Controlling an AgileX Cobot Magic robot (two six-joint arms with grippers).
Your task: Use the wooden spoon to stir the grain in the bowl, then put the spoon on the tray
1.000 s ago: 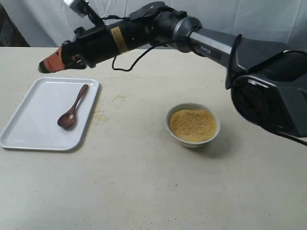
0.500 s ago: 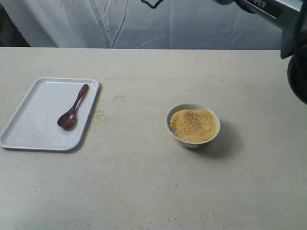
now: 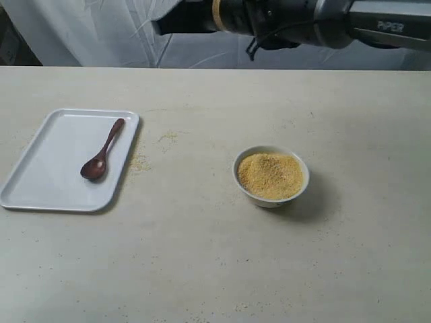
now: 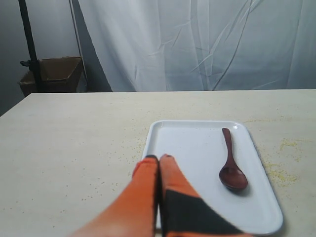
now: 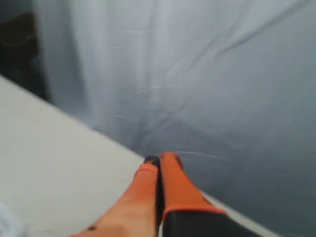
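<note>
The dark wooden spoon [image 3: 102, 153] lies on the white tray [image 3: 47, 182] at the left, its oval bowl toward the front. The small white bowl [image 3: 269, 200] stands right of centre, filled with a mound of golden grain [image 3: 271, 175]. In the left wrist view my left gripper [image 4: 159, 158] is shut and empty, short of the tray [image 4: 197, 143]. My right gripper [image 5: 160, 159] is shut and empty, raised and facing the curtain. The right arm [image 3: 303, 17] crosses the top of the exterior view; its fingers do not show there.
Spilled grain [image 3: 139, 161] lies on the table by the tray's right edge, with more [image 3: 168, 136] farther back. A white curtain [image 3: 101, 33] hangs behind the table. A cardboard box [image 4: 49, 74] and a black stand [image 4: 27, 44] are past the table's end.
The right arm hung above the tray's far edge, then rose out of view, and now crosses the top of the scene. Spoon, tray and bowl have not moved.
</note>
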